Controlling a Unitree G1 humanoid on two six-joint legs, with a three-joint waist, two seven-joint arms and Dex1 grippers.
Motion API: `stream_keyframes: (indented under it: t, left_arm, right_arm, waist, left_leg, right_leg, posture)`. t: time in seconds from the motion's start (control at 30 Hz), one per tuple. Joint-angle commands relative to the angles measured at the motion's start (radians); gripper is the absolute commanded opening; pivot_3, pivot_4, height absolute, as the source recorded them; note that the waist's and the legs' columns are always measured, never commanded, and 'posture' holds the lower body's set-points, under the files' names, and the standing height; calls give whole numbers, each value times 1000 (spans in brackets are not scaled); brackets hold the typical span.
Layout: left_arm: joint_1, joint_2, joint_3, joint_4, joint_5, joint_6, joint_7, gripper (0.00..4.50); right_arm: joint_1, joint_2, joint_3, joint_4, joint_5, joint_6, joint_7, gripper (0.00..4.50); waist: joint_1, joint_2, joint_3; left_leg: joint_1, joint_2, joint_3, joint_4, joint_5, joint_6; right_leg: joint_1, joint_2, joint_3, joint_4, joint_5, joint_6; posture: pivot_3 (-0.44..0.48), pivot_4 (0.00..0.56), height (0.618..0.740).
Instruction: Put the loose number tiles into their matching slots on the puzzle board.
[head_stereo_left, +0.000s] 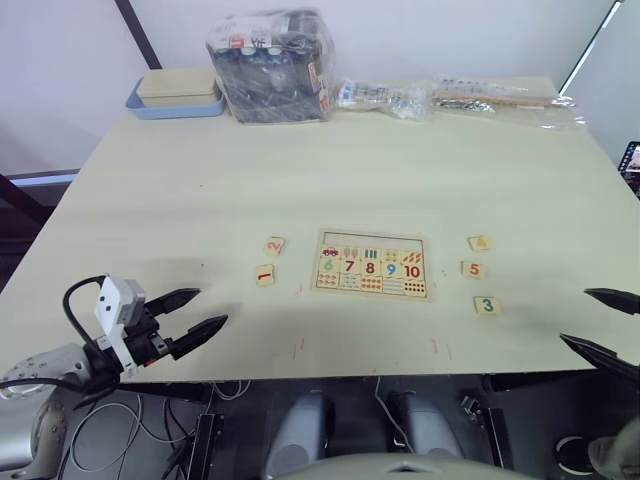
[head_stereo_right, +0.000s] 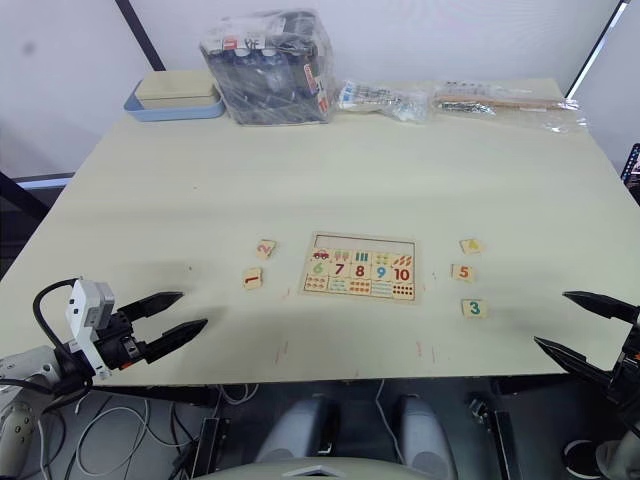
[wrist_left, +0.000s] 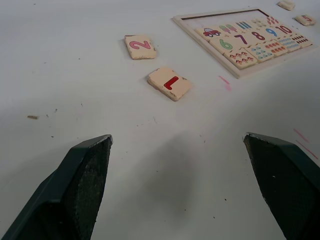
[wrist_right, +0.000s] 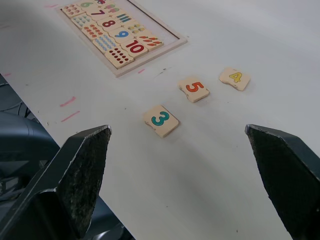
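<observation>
The puzzle board (head_stereo_left: 372, 265) lies flat near the table's front middle, its top-row slots (head_stereo_left: 372, 238) bare above tiles 6 to 10. Loose tiles 2 (head_stereo_left: 275, 245) and 1 (head_stereo_left: 265, 274) lie left of it. Tiles 4 (head_stereo_left: 479, 243), 5 (head_stereo_left: 473, 269) and 3 (head_stereo_left: 487, 305) lie to its right. My left gripper (head_stereo_left: 197, 312) hovers open over the front left of the table, short of tile 1 (wrist_left: 169, 83). At the front right edge my right gripper (head_stereo_left: 605, 322) is open too, with tile 3 (wrist_right: 160, 120) nearest ahead of it. Neither holds anything.
Along the far edge stand a blue-and-beige tray (head_stereo_left: 178, 95), a plastic-wrapped box (head_stereo_left: 272, 65) and two clear bags of parts (head_stereo_left: 385, 97) (head_stereo_left: 505, 97). Small red marks (head_stereo_left: 298, 347) dot the tabletop near the front edge.
</observation>
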Motion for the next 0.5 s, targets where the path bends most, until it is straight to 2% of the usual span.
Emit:
stream_keyframes:
  t: [0.03,0.1,0.33,0.43,0.5]
  left_arm:
    - [-13,-6,9,-49,-9,9,34,4446]
    - [-24,-30,0,-105,-5,26,102,4446]
    - [-7,-104,-6,-320,-61,194,322,4446]
    - [-1,-138,-25,-437,-35,303,492,4446]
    - [-26,-152,-37,-513,-60,420,612,4446]
  right_arm:
    - [-11,-14,-40,-9,16,-27,17,4500]
    - [-55,9,-24,-18,-38,-128,-14,4500]
    - [-99,9,36,-71,-1,-108,-17,4500]
    - [-112,-31,53,-69,76,-62,60,4500]
    - [-123,-53,52,-65,112,-37,91,4500]
  waist:
    - [0,0,0]
    - [0,0,0]
    - [0,0,0]
    - [0,0,0]
    - [2,0,0]
  left_leg:
    - [0,0,0,0,0,0]
    - [0,0,0,0,0,0]
    - [0,0,0,0,0,0]
    - [0,0,1,0,0,1]
    - [0,0,1,0,0,1]
  right_leg:
    - [0,0,0,0,0,0]
    - [0,0,0,0,0,0]
    - [0,-1,-2,0,1,-1]
    - [0,-1,-1,0,1,-1]
    - [0,-1,-1,0,1,-1]
  posture:
    - [0,150,740]
    - [0,150,740]
    - [0,150,740]
    - [0,150,740]
    - [0,150,740]
